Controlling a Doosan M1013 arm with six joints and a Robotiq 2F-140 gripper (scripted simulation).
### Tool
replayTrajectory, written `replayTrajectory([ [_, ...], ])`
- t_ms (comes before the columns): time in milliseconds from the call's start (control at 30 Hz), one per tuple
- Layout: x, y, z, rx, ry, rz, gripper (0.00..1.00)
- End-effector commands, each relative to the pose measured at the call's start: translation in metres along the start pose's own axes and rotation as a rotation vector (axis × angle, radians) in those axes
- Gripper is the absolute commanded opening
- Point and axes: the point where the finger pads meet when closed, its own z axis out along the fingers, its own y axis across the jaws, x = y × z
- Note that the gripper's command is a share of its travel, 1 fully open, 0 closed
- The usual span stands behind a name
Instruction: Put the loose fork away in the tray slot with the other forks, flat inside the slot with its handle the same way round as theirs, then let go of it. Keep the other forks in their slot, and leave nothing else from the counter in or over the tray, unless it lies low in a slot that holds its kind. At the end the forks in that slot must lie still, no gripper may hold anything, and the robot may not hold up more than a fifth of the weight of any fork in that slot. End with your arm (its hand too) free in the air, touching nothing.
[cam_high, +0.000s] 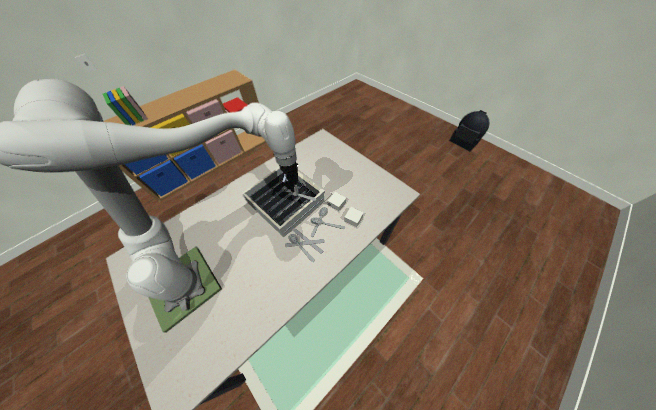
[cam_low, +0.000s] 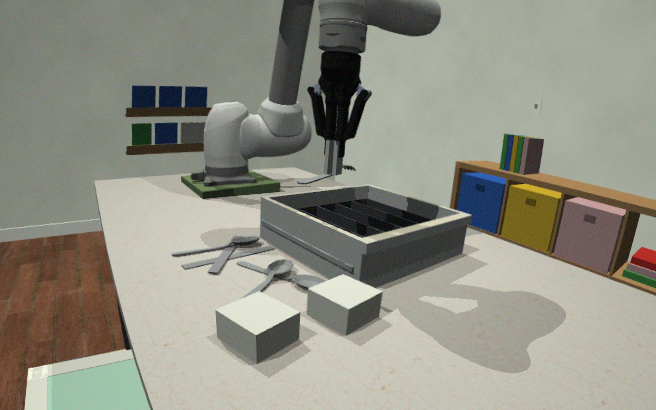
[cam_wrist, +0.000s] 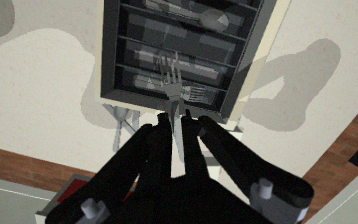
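Observation:
My gripper (cam_low: 334, 162) is shut on the loose fork (cam_wrist: 171, 90) and holds it by the handle above the grey cutlery tray (cam_low: 364, 228). The fork lies about level in the fingers, and its tines show in the exterior view (cam_low: 348, 168). In the wrist view the gripper (cam_wrist: 174, 120) is over the tray's near edge, and the tines reach over the nearest slot, where other forks (cam_wrist: 192, 91) lie. In the top view the gripper (cam_high: 291, 184) hangs over the tray (cam_high: 284, 200).
Spoons and knives (cam_low: 225, 251) lie loose on the counter beside the tray, with more spoons (cam_low: 277, 275) closer in. Two white blocks (cam_low: 257, 324) (cam_low: 344, 301) stand in front of the tray. A spoon (cam_wrist: 210, 19) lies in a far slot. A shelf with coloured bins (cam_low: 545, 215) stands beyond the counter.

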Motion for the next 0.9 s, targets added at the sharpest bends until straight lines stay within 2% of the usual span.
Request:
replayTrajectory([
  [0,0.0,0.0,-0.0001,0.0,0.0,0.023,0.01],
  [100,0.0,0.0,-0.0001,0.0,0.0,0.111,0.01],
  [233,-0.0002,0.0,-0.0002,0.0,0.0,0.354,0.01],
  [300,-0.0002,0.0,-0.0002,0.0,0.0,0.354,0.01],
  [400,-0.0003,0.0001,-0.0002,0.0,0.001,0.609,0.01],
  [800,-0.0009,0.0002,-0.0003,-0.005,0.025,1.255,0.01],
  [867,-0.0009,0.0002,-0.0003,-0.005,0.025,1.255,0.01],
])
